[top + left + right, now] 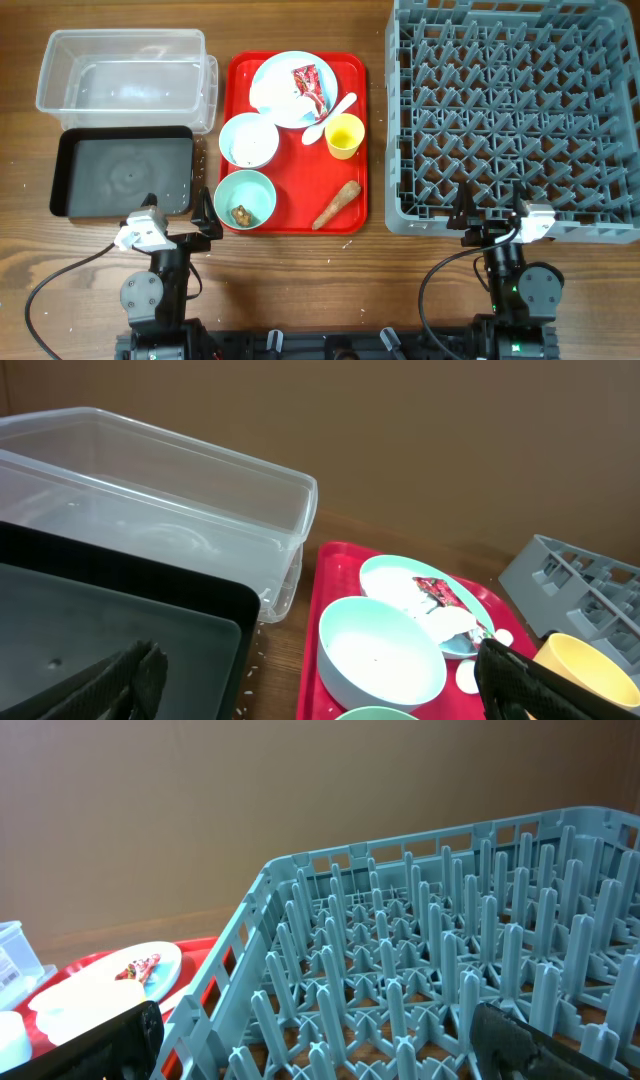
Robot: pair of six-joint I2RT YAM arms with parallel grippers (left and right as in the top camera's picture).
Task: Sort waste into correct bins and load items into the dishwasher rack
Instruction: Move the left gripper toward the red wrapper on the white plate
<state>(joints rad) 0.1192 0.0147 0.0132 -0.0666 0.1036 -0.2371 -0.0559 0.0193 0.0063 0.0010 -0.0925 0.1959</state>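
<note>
On the red serving tray (pixel 300 180) sit a pale-blue plate (pixel 275 85) carrying a crumpled red wrapper (pixel 308 82), a white spoon (pixel 331 117), a yellow cup (pixel 344 136), a pale-blue bowl (pixel 248 140), a mint-green bowl (pixel 252 190) with a brown lump (pixel 241 213), and a carrot-shaped stick (pixel 337 204). Left of it lie the clear tub (pixel 120 75) and black tray (pixel 125 172). Rice grains (pixel 250 672) dot the wood between them. The grey rack (pixel 400 120) fills the right. My left gripper (pixel 178 208) stands open near the black tray's front corner; my right gripper (pixel 492 205) is open at the rack's front wall. Both are empty.
Bare wood runs along the table's front edge, where both arm bases and their cables (pixel 60 275) sit. In the left wrist view the pale-blue bowl (pixel 380 650) is close ahead; in the right wrist view the rack's pegs (pixel 430 970) stand directly in front.
</note>
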